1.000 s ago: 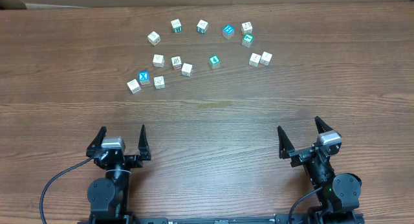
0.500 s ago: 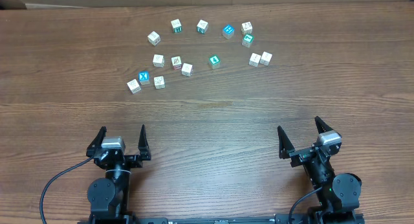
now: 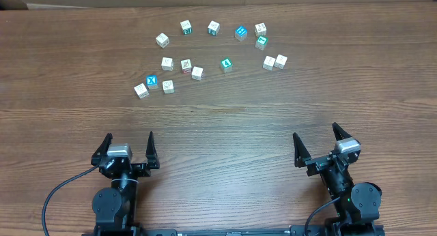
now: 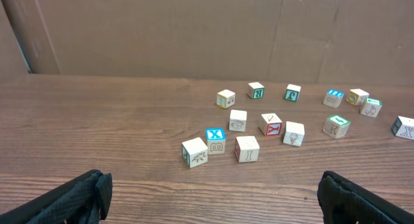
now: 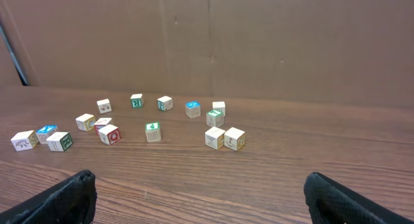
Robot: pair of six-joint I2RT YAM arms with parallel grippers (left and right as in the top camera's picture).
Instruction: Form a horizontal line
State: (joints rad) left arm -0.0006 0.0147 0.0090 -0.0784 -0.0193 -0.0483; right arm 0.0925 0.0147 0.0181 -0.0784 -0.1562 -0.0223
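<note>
The letter cubes (image 3: pixel 197 73) lie scattered at the far side of the bench (image 3: pixel 218 127), in a loose arc with a ragged cluster under it, not in any straight row. Toward the right end, two whitish cubes (image 3: pixel 270 62) sit side by side and touching. Just beyond them a teal-topped cube (image 3: pixel 261 41) sits close to another whitish one. Near the middle a teal-faced cube (image 3: pixel 226 65) stands alone. At the left end a blue X cube (image 3: pixel 152 81) sits between two whitish ones, the three close together in a shallow bend; I cannot tell whether they touch. Behind the cubes rises a brown cardboard wall (image 4: pixel 194 30). All the cubes are well apart from my tools. My left tool (image 3: pixel 129 140) rests at the near edge, left of centre, its fingers spread wide and holding nothing. My right tool (image 3: pixel 315 135) rests at the near edge on the right, likewise spread and bare. In each wrist view the dark fingertips show at the lower corners with bare wood between them.
</note>
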